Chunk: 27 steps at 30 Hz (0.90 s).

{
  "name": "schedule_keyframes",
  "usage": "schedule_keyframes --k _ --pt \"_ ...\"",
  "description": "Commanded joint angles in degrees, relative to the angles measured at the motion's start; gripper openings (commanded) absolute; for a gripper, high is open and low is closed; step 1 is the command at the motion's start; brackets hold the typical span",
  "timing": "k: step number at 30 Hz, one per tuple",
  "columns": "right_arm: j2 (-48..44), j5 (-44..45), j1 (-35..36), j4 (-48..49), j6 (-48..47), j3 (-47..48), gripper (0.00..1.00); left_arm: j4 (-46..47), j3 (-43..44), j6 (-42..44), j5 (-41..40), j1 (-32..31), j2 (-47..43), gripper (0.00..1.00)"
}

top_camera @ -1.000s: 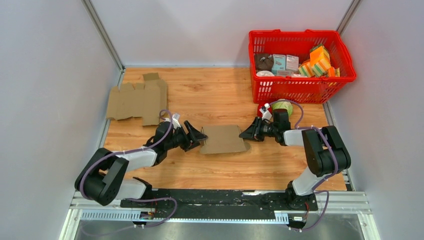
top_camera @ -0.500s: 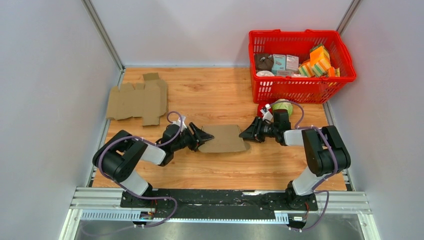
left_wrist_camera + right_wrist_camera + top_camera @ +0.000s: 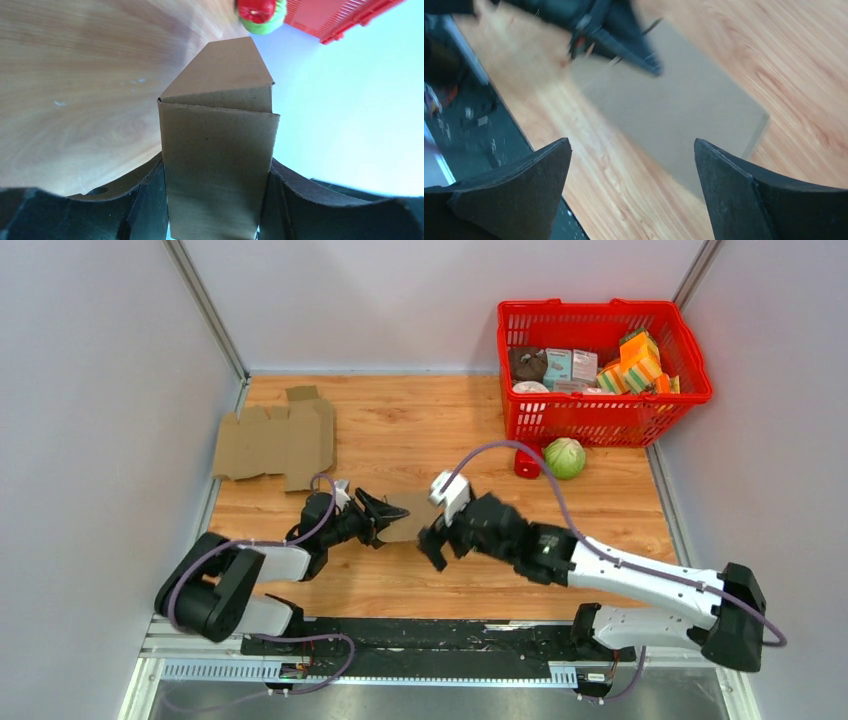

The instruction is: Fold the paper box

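i count two cardboard pieces [image 3: 275, 445] [image 3: 408, 512], one basket [image 3: 590, 422], one cabbage [image 3: 565, 457], one small red thing [image 3: 526, 463] and two arms [image 3: 265, 562] [image 3: 640, 575] from my end.

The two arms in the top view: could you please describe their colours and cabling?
Both the left arm and the right arm have white link shells between bulky black joints. A lavender cable loops along each. The left gripper and right gripper are black, with tapered fingers.

My left end effector [image 3: 386, 513] and right end effector [image 3: 631, 145] are both black, and the paper box [image 3: 217, 165] is plain brown cardboard, like the flat sheet [image 3: 275, 443]. The worktop [image 3: 420, 425] is orange-brown with wood grain. The basket [image 3: 600, 420] is a bright red lattice, and the cabbage [image 3: 565, 456] is pale green.
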Motion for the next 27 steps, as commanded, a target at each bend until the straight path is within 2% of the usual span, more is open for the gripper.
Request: schedule_keyframes --k 1,2,5,6,7,8,12,13,15,21,22,26,27 --pt "3.74 23.68 16.77 -0.69 -20.77 1.05 1.0 -14.33 1.41 -0.56 7.93 3.37 -11.68 0.48" --pt "6.97 25.03 18.2 -0.6 -22.29 2.71 1.0 -23.25 2.9 0.5 9.16 4.07 -16.49 0.49" --pt "12.6 31.88 23.04 3.61 -30.09 3.61 1.0 -36.91 6.24 4.73 12.06 6.8 -23.02 0.52" --pt "14.02 32.94 23.83 4.93 -31.87 3.69 1.0 -39.05 6.77 5.25 12.94 8.28 -23.91 0.52" --pt "15.08 38.09 25.06 10.16 -33.8 3.43 1.0 -40.81 7.3 5.87 13.65 8.73 -24.62 0.52" --pt "16.13 41.1 25.77 14.22 -40.17 2.47 1.0 -43.09 8.0 6.05 14.78 8.91 -25.67 0.52" --pt "20.88 45.95 26.65 30.04 -52.51 -0.78 1.0 -45.4 8.98 5.44 17.52 9.0 -26.47 0.52" --pt "21.67 47.18 27.0 36.86 -54.89 -2.53 1.0 -45.75 9.06 5.44 17.78 9.0 -26.73 0.51" --pt "23.17 48.07 27.0 41.92 -59.8 -3.07 1.0 -47.93 9.59 5.7 17.87 9.0 -27.96 0.51" --pt "27.65 48.06 27.35 47.03 -64.13 -2.63 0.99 -49.0 9.94 4.99 19.54 9.0 -29.63 0.52" --pt "27.92 48.5 27.53 49.48 -64.4 -2.98 0.97 -50.05 10.03 5.43 19.63 9.0 -29.98 0.55" --pt "28.01 49.83 28.06 53.18 -65.72 -4.03 0.85 -50.06 8.98 6.31 19.37 9.0 -30.69 0.63" --pt "28.18 50.0 28.14 54.06 -65.98 -4.21 0.79 -49.71 8.63 6.4 19.45 9.0 -30.78 0.64"
